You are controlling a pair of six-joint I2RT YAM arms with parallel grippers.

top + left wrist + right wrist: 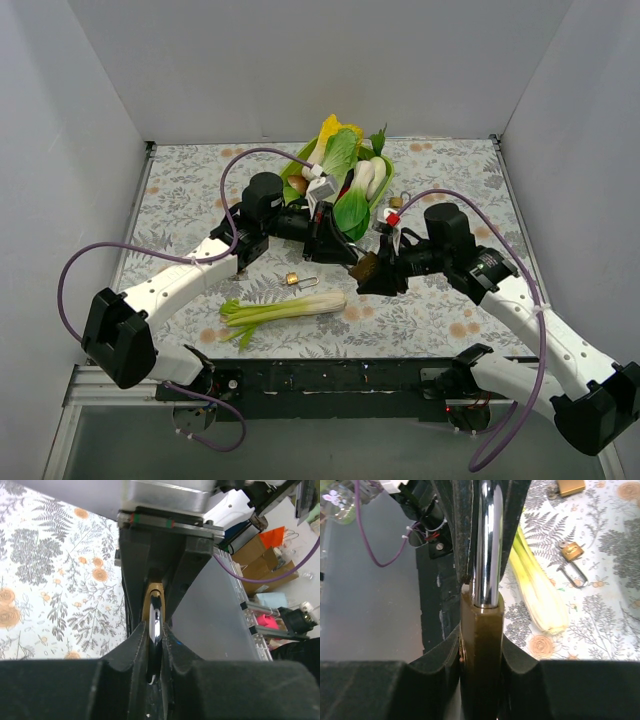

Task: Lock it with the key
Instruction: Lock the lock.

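While tight between right jaws, padlock (481,645).

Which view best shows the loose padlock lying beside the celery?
Right wrist: the padlock appears largest, with its brass body and open shackle clear. Top external shows it only tiny; left wrist misses it entirely.

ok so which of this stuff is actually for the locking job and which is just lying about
for the job:
padlock in the right claw
what looks like its shackle in the left claw

lying about:
small loose padlock
celery stalk
vegetable pile at the back
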